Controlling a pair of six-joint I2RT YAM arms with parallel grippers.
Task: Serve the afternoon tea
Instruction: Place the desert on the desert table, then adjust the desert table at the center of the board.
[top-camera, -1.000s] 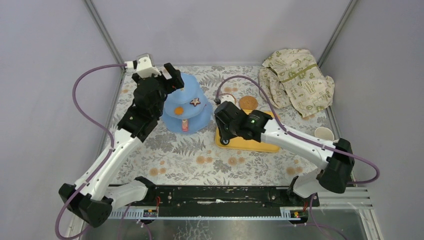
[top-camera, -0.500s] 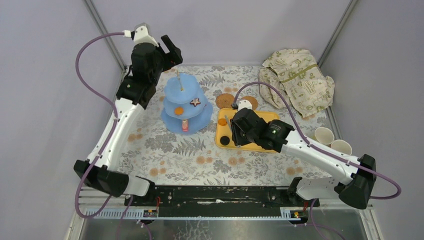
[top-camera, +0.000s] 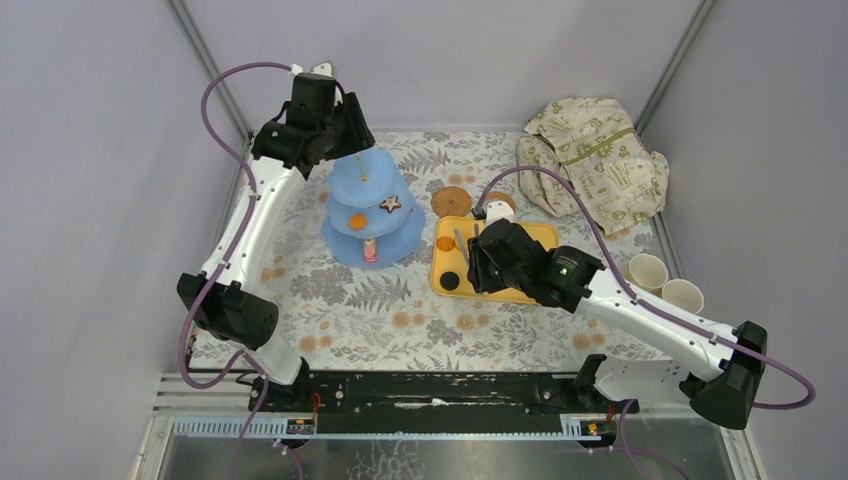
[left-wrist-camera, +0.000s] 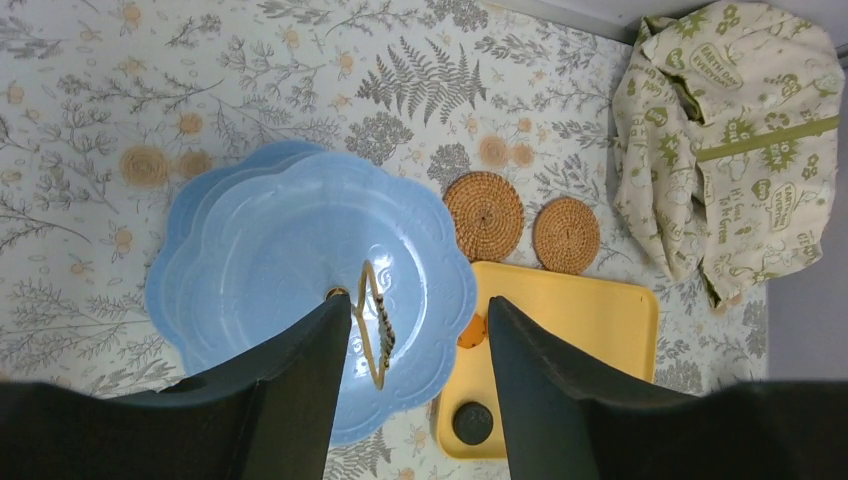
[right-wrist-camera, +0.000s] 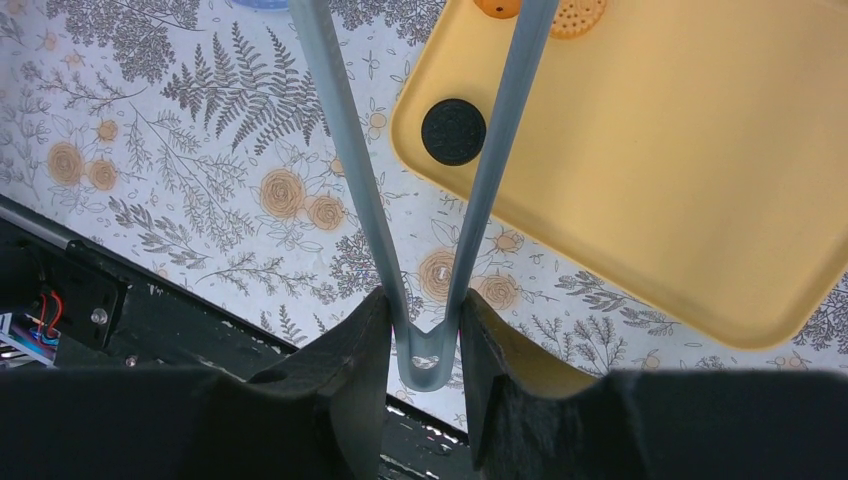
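Left gripper (top-camera: 350, 125) has lifted off the stand (top-camera: 368, 215), swung back, and now hangs above its top tier with jaws narrower. Right gripper (top-camera: 478, 262), holding tongs (right-wrist-camera: 348, 150), shifted right over the tray (top-camera: 540, 235). Second cup (top-camera: 683, 294) now uncovered.

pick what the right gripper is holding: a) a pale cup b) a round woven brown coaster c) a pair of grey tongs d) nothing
c: the right wrist view shows the right gripper clamped on the bend of the grey tongs, one arm of which crosses over the yellow rectangular tray.
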